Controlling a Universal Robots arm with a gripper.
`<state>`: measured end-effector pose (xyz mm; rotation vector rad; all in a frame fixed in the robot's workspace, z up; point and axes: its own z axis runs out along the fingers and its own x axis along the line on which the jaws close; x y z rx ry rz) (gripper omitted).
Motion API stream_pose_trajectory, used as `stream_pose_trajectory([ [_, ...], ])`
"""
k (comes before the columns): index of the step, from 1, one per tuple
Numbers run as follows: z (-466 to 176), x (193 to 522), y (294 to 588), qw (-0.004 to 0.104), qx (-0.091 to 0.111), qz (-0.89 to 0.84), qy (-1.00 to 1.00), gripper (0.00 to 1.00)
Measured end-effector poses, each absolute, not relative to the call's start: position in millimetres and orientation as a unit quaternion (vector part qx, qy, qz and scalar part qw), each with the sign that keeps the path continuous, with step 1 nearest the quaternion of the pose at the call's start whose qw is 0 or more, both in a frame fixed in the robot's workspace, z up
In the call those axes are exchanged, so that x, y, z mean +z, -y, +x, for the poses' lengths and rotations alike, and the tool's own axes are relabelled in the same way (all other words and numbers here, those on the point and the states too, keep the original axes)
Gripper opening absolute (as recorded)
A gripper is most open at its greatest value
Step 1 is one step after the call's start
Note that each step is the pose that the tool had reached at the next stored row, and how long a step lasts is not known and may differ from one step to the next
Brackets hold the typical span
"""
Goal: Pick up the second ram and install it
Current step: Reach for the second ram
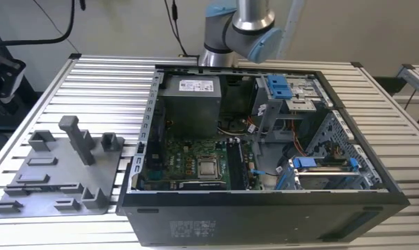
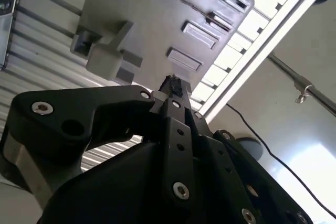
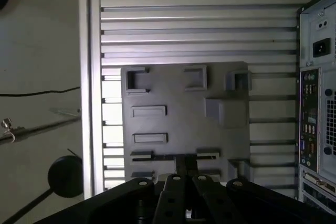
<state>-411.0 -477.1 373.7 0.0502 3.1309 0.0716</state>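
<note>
Exterior view: the grey plate [image 1: 62, 176] lies beside the open computer [image 1: 265, 156]. Second wrist view: my pincer [image 2: 173, 85] is pinched together with nothing in it, and the second ram [image 2: 184, 2] stands on the plate. First wrist view: my pincer [image 3: 185, 163] hangs over the ram's middle.

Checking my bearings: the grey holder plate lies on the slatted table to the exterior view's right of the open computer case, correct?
No: the grey holder plate lies on the slatted table to the exterior view's left of the open computer case, as the exterior view shows.
</note>
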Motion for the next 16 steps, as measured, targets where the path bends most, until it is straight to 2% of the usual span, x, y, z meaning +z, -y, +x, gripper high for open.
stream_pose_trajectory([
  [16,-411.2,370.1,500.8,0.004,0.023,0.003,-1.000,0.11],
])
